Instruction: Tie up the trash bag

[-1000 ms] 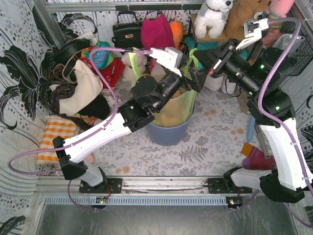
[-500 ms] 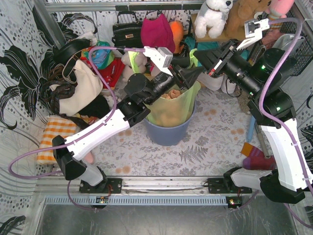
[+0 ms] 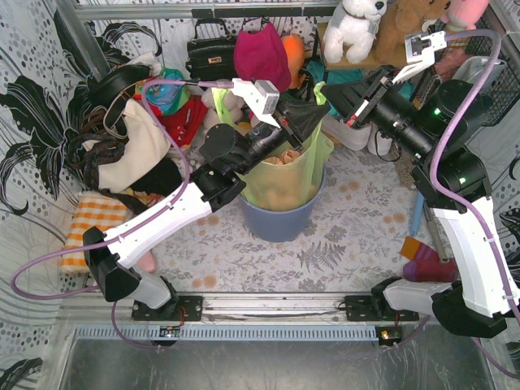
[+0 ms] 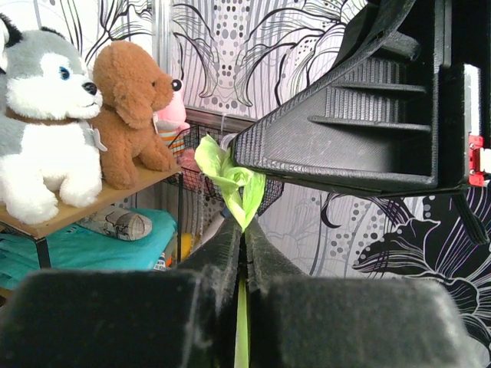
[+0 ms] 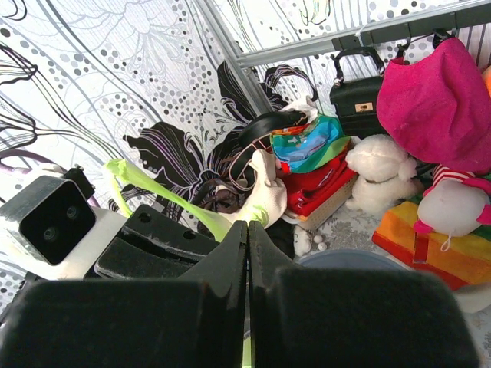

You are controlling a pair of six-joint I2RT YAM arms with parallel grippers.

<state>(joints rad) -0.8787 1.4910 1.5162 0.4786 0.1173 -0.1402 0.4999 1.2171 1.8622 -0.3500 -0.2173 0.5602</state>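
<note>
2 pincers, both pressed together: my left pincer (image 4: pixel 244 228) and right pincer (image 5: pixel 247 227) each pinch a twisted ear of the trash bag (image 3: pixel 288 183), seated in the bin (image 3: pixel 280 221). Film likely light, slippery, tearable; grip the bunched ears, never the sidewall.

The right end effector (image 5: pixel 247 227) pinches a stretched strip of the trash bag (image 5: pixel 126 172).

We see left gripper (image 4: pixel 244 232), wide open second ago, now clamped on green top strip of bag (image 3: pixel 286 183); its wrist, elbow shifted left over bin (image 3: pixel 280 221).
</note>
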